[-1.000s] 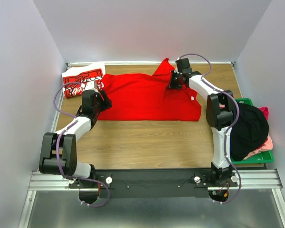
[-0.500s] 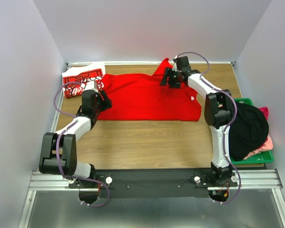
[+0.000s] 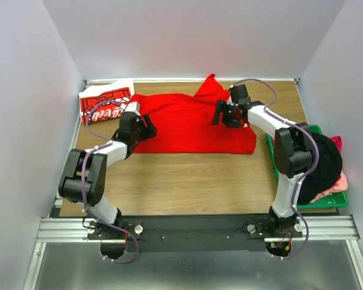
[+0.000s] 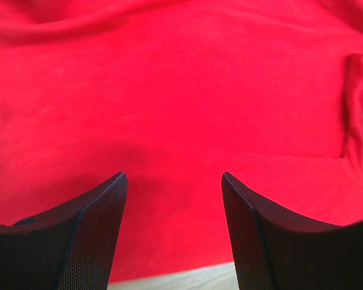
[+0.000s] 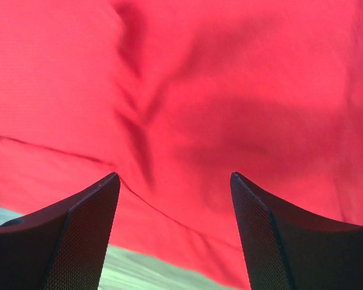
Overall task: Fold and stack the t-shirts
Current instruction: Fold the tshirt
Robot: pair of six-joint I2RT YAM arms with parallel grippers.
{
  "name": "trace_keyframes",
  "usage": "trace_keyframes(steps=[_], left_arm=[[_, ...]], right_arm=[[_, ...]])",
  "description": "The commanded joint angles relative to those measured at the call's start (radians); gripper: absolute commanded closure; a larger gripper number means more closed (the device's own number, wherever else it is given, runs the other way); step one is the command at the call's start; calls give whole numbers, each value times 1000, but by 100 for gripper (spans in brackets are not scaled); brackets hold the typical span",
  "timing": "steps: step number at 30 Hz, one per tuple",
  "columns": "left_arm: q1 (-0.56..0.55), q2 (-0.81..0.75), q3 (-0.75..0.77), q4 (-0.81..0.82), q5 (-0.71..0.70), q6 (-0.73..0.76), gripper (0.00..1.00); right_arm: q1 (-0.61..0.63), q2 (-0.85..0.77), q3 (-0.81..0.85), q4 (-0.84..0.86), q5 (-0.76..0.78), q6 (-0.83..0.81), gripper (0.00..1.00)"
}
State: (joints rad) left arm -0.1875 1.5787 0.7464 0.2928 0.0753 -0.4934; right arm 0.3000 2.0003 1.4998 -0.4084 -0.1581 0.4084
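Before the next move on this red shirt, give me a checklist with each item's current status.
1. Left hand open, nothing held: ok.
2. Right hand open, no cloth pinched: ok.
3. Plain red t-shirt lying smooth: not ok. Creases show under the right hand, and a far corner pokes out.
4. Plain red t-shirt folded: not ok, it is only partly folded.
5. Lettered t-shirt clear of the plain one: cannot tell, as their edges meet at the far left.
6. Green crate away from the shirts: ok, it sits off to the right.
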Motion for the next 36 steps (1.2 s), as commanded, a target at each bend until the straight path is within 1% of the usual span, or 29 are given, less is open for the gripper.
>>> trace_keyframes(steps=[1,4,8,11,12,15,21,28,34,35,36], left_arm=[[-26,70,41,74,60,-22,29],[-27,99,21,101,70,-37,29],[-32,92,-27,140,84,-54,30],[-38,89,-41,141,84,-66,31],[-40,86,-51,140,83,-70,31],[-55,73,-71,140,74,-77,31],[-92,53,-117,137,43,-108,31],[-150,-6,-195,135,-32,-160,31],[-191,-80,-255,114,-68,-198,31],[-211,-94,-257,99,-118,-209,31],[-220,-109,-257,82,-135,-209,31]], right_arm=[[5,-64,-105,0,104,-14,19],[4,-83,-171,6,123,-13,19],[5,-90,-236,8,150,-10,19],[5,-104,-285,10,154,-6,19],[4,-109,-297,10,182,-3,19],[4,-133,-348,8,195,4,19],[5,-204,-464,6,215,23,19],[4,-294,-575,6,247,29,18],[5,-351,-631,6,241,27,18],[5,-368,-644,6,241,27,18],[5,-376,-648,5,236,24,18]])
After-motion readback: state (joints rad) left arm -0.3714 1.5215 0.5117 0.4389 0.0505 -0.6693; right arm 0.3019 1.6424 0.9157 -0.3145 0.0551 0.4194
